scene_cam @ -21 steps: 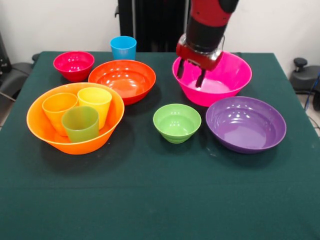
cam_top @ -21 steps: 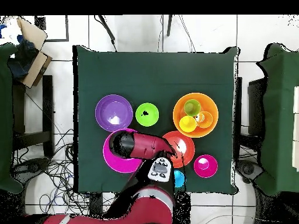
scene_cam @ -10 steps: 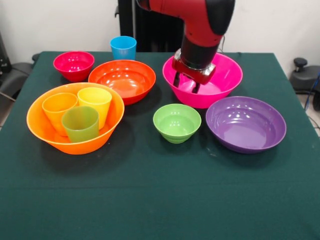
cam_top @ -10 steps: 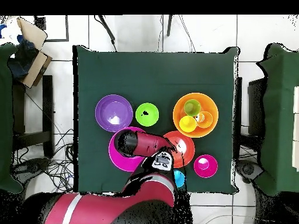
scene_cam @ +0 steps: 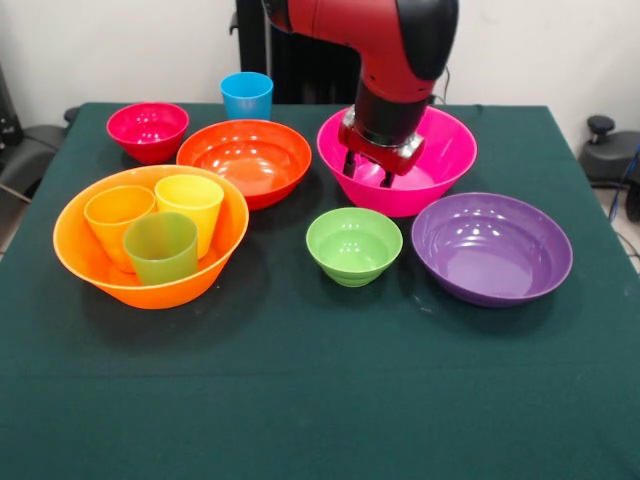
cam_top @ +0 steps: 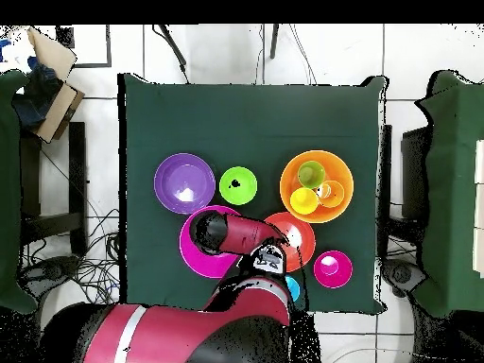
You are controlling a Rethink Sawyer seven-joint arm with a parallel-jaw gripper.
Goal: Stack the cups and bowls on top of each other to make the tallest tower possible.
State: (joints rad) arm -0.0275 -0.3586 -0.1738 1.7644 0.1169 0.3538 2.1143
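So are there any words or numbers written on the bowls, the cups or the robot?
None can be read.
The bowls, like the pink bowl, and the cups, like the blue cup, are plain colour with no writing.
The red arm shows no readable label in the front view; a small light panel on it in the overhead view is too blurred to read.

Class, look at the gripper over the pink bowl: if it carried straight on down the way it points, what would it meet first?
Most likely the inside floor of the pink bowl: the gripper points down inside its rim. Depth is unclear.
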